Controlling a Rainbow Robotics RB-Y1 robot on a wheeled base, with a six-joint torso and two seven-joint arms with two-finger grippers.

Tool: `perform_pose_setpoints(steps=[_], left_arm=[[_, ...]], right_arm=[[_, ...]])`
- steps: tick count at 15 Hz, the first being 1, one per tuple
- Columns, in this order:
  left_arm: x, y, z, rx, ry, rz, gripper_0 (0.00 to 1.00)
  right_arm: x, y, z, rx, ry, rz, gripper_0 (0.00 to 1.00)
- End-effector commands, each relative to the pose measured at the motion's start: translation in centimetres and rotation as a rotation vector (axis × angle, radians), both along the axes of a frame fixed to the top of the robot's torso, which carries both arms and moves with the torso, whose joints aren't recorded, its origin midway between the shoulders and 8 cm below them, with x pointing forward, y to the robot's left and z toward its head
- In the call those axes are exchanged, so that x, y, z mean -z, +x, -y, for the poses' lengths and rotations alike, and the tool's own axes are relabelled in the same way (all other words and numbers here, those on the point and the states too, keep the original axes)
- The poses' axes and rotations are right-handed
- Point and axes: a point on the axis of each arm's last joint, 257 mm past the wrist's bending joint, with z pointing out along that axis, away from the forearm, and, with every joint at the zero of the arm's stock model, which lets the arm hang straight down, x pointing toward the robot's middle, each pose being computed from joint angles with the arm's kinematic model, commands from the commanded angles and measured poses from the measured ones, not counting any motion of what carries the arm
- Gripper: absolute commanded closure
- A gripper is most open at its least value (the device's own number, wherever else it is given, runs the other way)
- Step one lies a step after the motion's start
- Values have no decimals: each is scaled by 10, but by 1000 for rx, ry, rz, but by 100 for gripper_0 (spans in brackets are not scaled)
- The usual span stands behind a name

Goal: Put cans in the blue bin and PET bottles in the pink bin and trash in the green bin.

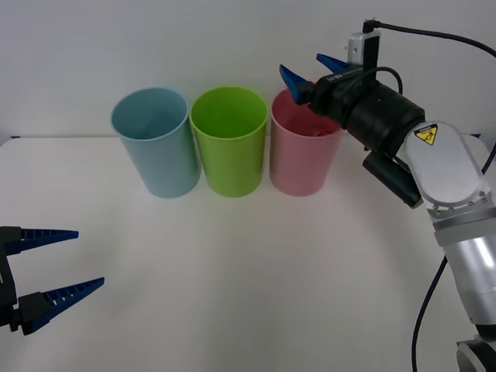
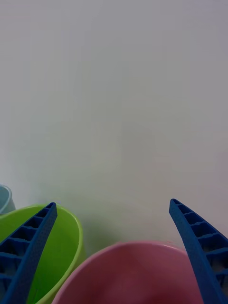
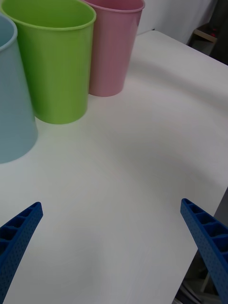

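Observation:
Three bins stand in a row at the back of the table: the blue bin point(image 1: 155, 147) on the left, the green bin point(image 1: 230, 143) in the middle and the pink bin point(image 1: 298, 159) on the right. My right gripper point(image 1: 304, 68) hovers open over the pink bin's mouth point(image 2: 123, 270) with nothing between its fingers. Something red point(image 1: 321, 132) lies inside the pink bin, mostly hidden by its wall; I cannot tell whether it is a PET bottle. Cans and trash are out of view. My left gripper point(image 1: 89, 258) is open near the table's front left.
The white table point(image 1: 248, 271) stretches bare in front of the bins. Its front edge point(image 3: 209, 209) drops off beside my left gripper's near finger. A plain white wall stands behind the bins.

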Motion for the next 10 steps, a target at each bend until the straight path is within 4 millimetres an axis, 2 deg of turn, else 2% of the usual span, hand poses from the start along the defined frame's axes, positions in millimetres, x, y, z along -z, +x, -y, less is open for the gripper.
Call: perform_pose_setpoints(steps=[1, 3, 5, 6, 10], left_arm=[[0, 0, 0, 0, 0, 0, 0], [0, 0, 0, 0, 0, 0, 0], [0, 0, 0, 0, 0, 0, 0], [0, 0, 0, 0, 0, 0, 0], [0, 0, 0, 0, 0, 0, 0]], right_arm=[[-31, -27, 5, -98, 8, 16, 20], [-39, -55, 24, -140, -15, 21, 20], [-31, -86, 47, -170, -37, -1, 20], [-23, -107, 63, -178, -60, -19, 20], [17, -163, 108, -161, -136, -97, 20]])
